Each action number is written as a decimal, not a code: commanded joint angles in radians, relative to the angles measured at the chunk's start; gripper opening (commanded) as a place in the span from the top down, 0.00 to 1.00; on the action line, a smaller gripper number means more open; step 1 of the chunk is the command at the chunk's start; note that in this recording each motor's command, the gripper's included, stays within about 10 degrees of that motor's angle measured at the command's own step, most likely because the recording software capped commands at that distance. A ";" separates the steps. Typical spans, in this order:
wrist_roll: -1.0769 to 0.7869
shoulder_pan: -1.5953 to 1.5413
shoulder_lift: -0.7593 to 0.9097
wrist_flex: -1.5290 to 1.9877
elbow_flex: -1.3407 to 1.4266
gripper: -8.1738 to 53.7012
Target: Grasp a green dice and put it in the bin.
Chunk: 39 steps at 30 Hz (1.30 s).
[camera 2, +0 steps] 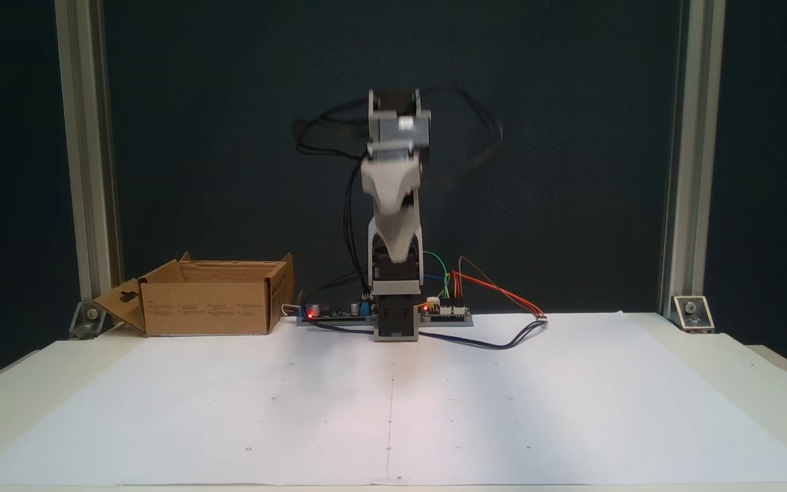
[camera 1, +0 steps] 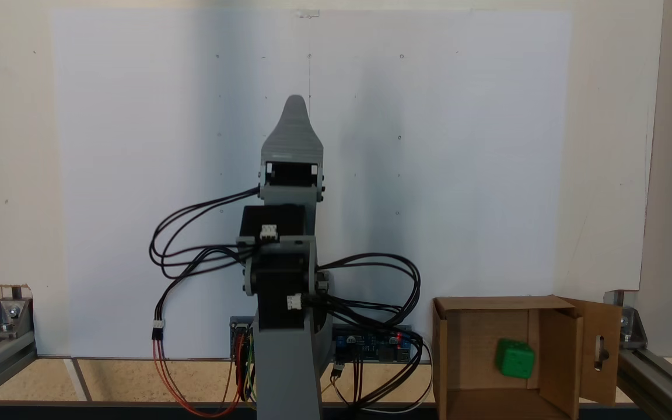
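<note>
in a fixed view from above, the green dice (camera 1: 514,359) lay inside the bin (camera 1: 464,350), near its slotted flap (camera 1: 601,350). the gripper (camera 1: 295,105), well apart from the bin, showed one tip; grip state could not be told. in a fixed view from the front, the bin (camera 2: 205,307) stood left of the arm (camera 2: 395,225), whose gripper (camera 2: 393,208) pointed down, blurred.
</note>
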 commanded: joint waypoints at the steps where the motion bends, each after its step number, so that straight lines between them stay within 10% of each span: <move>1: 0.025 -0.006 0.087 -0.162 0.061 0.14; 39: -0.077 0.051 0.295 -1.828 1.146 0.15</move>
